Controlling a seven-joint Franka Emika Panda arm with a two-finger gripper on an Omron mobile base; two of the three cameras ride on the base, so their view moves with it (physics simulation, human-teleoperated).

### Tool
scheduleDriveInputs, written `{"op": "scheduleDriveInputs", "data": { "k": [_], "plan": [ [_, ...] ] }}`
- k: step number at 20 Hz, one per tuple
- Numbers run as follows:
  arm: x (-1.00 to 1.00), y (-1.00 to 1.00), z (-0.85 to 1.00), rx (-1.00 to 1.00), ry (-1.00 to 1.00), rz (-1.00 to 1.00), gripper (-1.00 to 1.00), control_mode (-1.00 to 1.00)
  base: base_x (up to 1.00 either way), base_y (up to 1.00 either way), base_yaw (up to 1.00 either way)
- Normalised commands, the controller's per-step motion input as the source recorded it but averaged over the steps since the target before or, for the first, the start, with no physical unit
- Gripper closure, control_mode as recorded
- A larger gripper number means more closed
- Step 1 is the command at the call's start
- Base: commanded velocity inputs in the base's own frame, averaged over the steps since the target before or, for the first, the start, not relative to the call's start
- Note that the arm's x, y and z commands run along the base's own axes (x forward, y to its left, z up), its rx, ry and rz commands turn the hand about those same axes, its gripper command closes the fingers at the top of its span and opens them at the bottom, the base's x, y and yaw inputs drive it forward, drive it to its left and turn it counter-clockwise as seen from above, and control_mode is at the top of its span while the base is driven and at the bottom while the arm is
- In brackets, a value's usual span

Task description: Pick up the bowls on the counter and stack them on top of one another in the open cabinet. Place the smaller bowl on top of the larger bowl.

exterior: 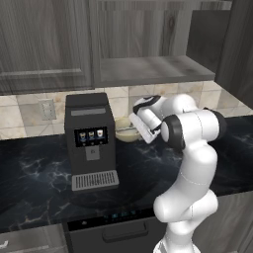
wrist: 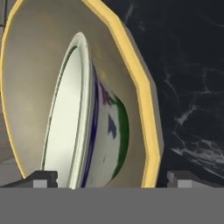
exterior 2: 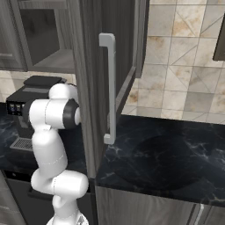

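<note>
Tool [wrist: 112, 180] wide open, nothing gripped, tips straddling the bowls. Smaller bowl [wrist: 76, 127] already sits inside the larger bowl [wrist: 131, 70] on the table [exterior: 44, 173], at 3 o'clock of the coffee machine [exterior: 91, 141], below the open cabinet [exterior: 153, 69]. Risk: closing here may catch both rims, or pinch only one, so the nested pair tips or slides.

A home kitchen. A black marble-look desk [exterior: 39, 173] with thin white veins runs under grey wood-grain wall cabinets [exterior: 44, 44], backed by beige stone tiles [exterior 2: 176, 52] carrying a wall socket [exterior: 47, 109]. On the desk stands a black coffee machine [exterior: 91, 138]; below the desk's front edge, beneath that machine, sits a dark appliance front with a handle [exterior: 123, 230].
</note>
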Motion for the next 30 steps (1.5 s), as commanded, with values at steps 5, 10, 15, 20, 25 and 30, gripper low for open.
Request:
{"op": "scheduleDriveInputs", "data": {
  "k": [5,10,15,20,25,30],
  "plan": [
    [0.15,0.04,-0.16,0.0,0.0,0.0,1.0,-1.0,0.0,0.0,0.0],
    [0.01,0.01,-0.08,0.0,0.0,0.0,1.0,-1.0,0.0,0.0,0.0],
    [-0.21,0.0,-0.03,0.01,-0.04,0.0,1.0,-1.0,0.0,0.0,0.0],
    [-0.3,0.0,0.0,0.03,-0.06,0.0,1.0,-1.0,0.0,0.0,0.0],
    [-0.42,0.0,0.0,0.02,-0.05,-0.02,1.0,-1.0,0.0,0.0,0.0],
    [-0.48,0.0,0.09,0.0,0.0,-0.08,1.0,-1.0,0.0,0.0,0.0]
  ]
}}
